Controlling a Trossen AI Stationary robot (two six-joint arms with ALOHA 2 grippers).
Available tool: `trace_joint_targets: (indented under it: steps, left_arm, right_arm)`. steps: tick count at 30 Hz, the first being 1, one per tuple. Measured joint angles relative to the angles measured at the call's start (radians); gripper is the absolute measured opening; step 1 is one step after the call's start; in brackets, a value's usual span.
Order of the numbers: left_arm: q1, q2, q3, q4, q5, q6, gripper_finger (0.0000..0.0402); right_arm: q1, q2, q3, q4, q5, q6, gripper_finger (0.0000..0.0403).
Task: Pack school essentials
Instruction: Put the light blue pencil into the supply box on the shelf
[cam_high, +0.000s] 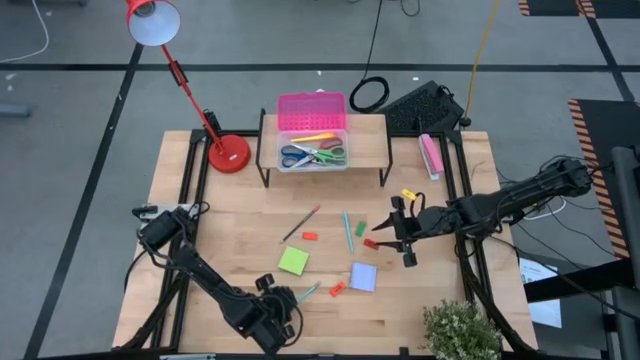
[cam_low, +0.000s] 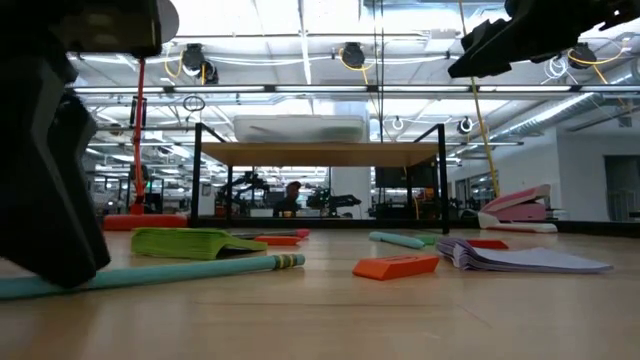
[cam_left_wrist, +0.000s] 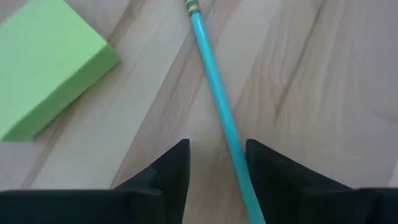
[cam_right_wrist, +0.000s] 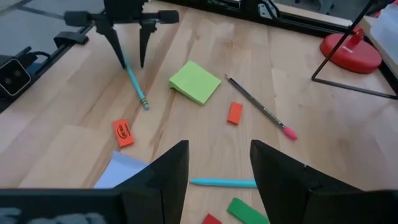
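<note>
I have the left gripper (cam_right_wrist: 132, 56) low over the near-left part of the table (cam_high: 240, 215), jaws open a moderate gap and straddling the teal pencil (cam_left_wrist: 217, 106), which lies flat just beside the green sticky-note pad (cam_left_wrist: 46, 78), so I judge a pinch across its shaft is the step in hand. Its long axis runs diagonally, eraser end pointing away from the left gripper toward the table's middle. The right gripper (cam_high: 405, 243) hovers with jaws open above the right side, near the red and green erasers.

Teal pencil (cam_left_wrist: 216, 99), lime-green sticky-note pad (cam_high: 293, 261), lavender paper pad (cam_high: 363, 277), orange-red erasers (cam_right_wrist: 123, 133), pale wooden table (cam_high: 240, 215).
</note>
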Motion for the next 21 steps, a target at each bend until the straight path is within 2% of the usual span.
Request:
trace_joint_targets:
  steps: [9, 18, 21]
  left_arm:
    - [-0.001, -0.008, -0.058, 0.041, 0.019, 0.010, 0.0080]
    - [0.016, -0.019, -0.066, 0.036, 0.039, 0.188, 0.0021]
    - [0.023, -0.028, -0.068, 0.035, 0.045, 0.226, 0.0014]
  right_arm:
    - [0.000, -0.011, 0.000, -0.017, 0.000, -0.001, 0.0164]
    - [0.000, -0.012, 0.000, -0.016, 0.000, -0.001, 0.0164]
    - [0.000, -0.011, 0.000, -0.017, 0.000, -0.001, 0.0164]
